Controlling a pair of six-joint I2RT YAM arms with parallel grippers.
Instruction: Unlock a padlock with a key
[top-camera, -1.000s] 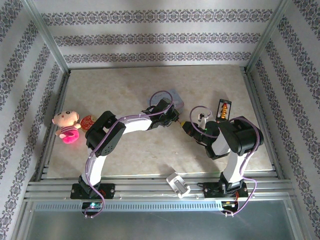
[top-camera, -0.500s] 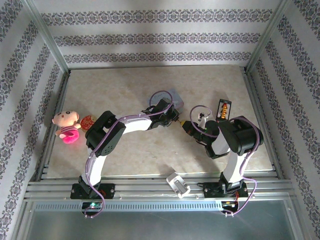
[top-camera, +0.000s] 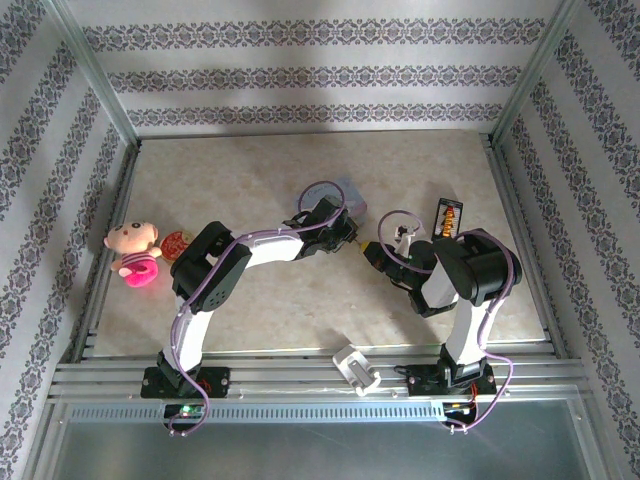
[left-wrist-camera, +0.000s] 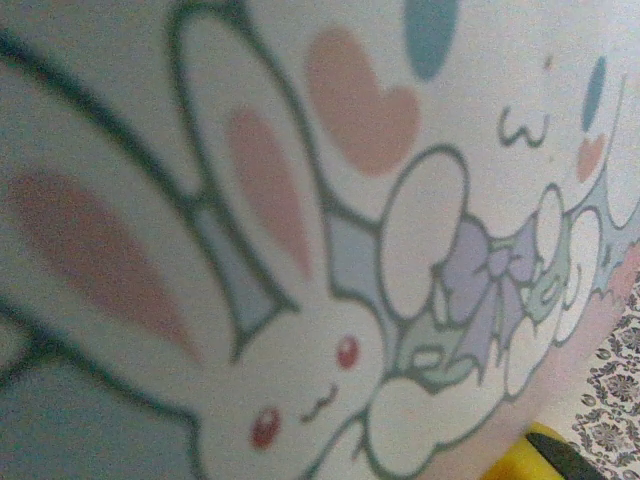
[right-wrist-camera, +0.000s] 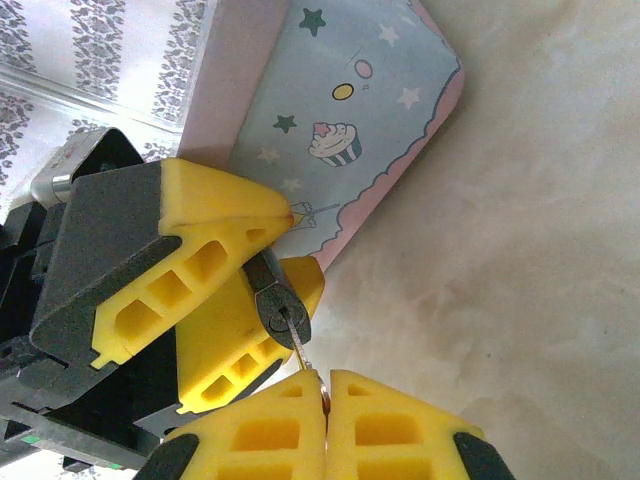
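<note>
Risk noted: the right fingers (right-wrist-camera: 270, 430), pinched shut on the thin key (right-wrist-camera: 300, 350), meet the padlock (right-wrist-camera: 278, 308) clamped in the left fingers (right-wrist-camera: 220, 215) just beside the tin (right-wrist-camera: 350, 90), so slight misalignment may bend the key or twist the padlock loose.

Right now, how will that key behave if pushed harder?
Likely bends: the key looks wire-thin. It may slip, since the right end effector pinches just its end. With its tip at the padlock, sideways force probably levers it.

Right arm's elbow (top-camera: 472, 268) now sits slightly further left, nearer the right claw (top-camera: 368, 250); tin (top-camera: 352, 190) shows a little less.
</note>
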